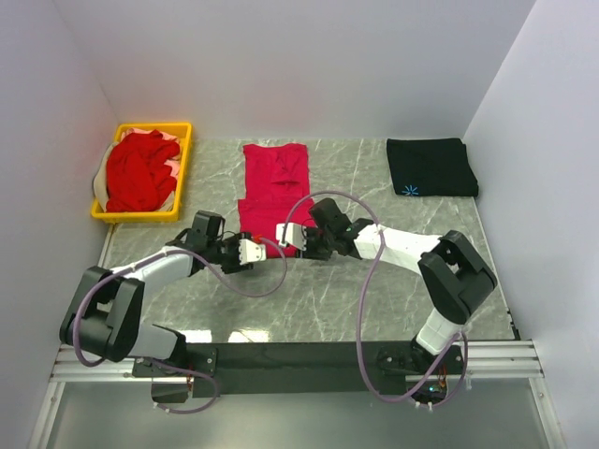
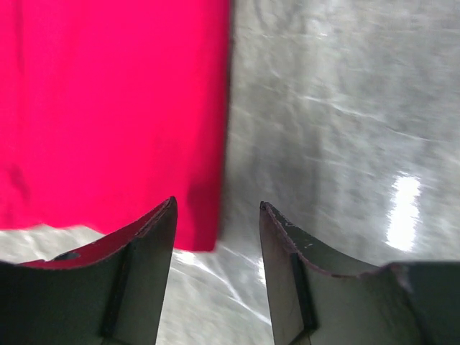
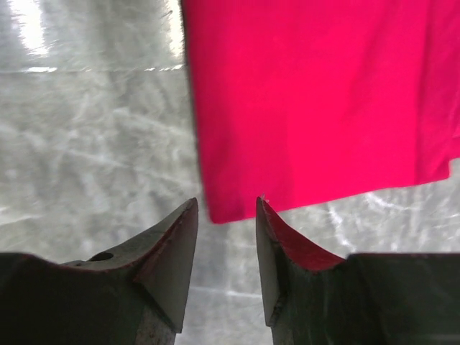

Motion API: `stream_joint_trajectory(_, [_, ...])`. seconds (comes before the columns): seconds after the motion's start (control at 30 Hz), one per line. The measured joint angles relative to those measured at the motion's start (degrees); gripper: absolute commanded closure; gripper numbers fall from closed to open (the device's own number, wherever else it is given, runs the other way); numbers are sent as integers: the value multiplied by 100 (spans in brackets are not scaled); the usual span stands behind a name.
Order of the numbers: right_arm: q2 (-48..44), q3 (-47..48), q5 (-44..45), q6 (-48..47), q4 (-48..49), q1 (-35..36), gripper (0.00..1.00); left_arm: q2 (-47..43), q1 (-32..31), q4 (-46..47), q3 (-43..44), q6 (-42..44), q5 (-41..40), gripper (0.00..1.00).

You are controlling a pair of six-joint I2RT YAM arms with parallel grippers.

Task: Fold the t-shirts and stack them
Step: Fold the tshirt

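A bright red t-shirt (image 1: 273,182) lies flat at the table's middle, folded to a narrow strip. Both grippers hover over its near hem. My left gripper (image 1: 260,248) is open. In the left wrist view the red t-shirt (image 2: 115,108) fills the upper left, and its corner lies just ahead of my left gripper (image 2: 218,208), beside the left fingertip (image 2: 167,215). My right gripper (image 1: 284,236) is open too. In the right wrist view a corner of the red t-shirt (image 3: 316,93) lies just beyond my right gripper (image 3: 226,205). Neither gripper holds cloth. A folded black t-shirt (image 1: 431,166) lies at the back right.
A yellow basket (image 1: 183,178) at the back left holds crumpled red shirts (image 1: 138,173). The grey marble table (image 1: 374,281) is walled in by white panels on the left, back and right. Cables loop from both arms over the near part of the table.
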Motion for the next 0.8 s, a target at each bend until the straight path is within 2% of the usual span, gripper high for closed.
stream_joint_trajectory(0.17, [278,2,166,-214,240,52,64,254,-136,581,-57,260,-212,53])
stream_joint_trajectory(0.33, [404,11,168,-337,42,98,56,566,-140,739,-13,501,-313,53])
stream_joint_trajectory(0.43, [404,11,197,-396,-4,138,58,592,-142,748,-2,595,-321,56])
stream_joint_trajectory(0.53, [468,55,315,-435,-48,203,72,632,-146,756,13,645,-334,62])
stream_joint_trajectory(0.57, [553,122,369,-446,-66,223,86,647,-146,750,31,662,-337,69])
stream_joint_trajectory(0.63, [776,328,503,-490,-114,243,98,682,-146,713,50,723,-369,77])
stream_joint_trajectory(0.73, [907,501,599,-501,-142,243,100,691,-129,632,50,796,-400,92])
stream_joint_trajectory(0.77, [907,501,605,-487,-151,243,100,688,-136,584,66,807,-404,99])
stream_joint_trajectory(0.8, [894,501,605,-483,-175,240,100,686,-149,509,85,811,-398,99])
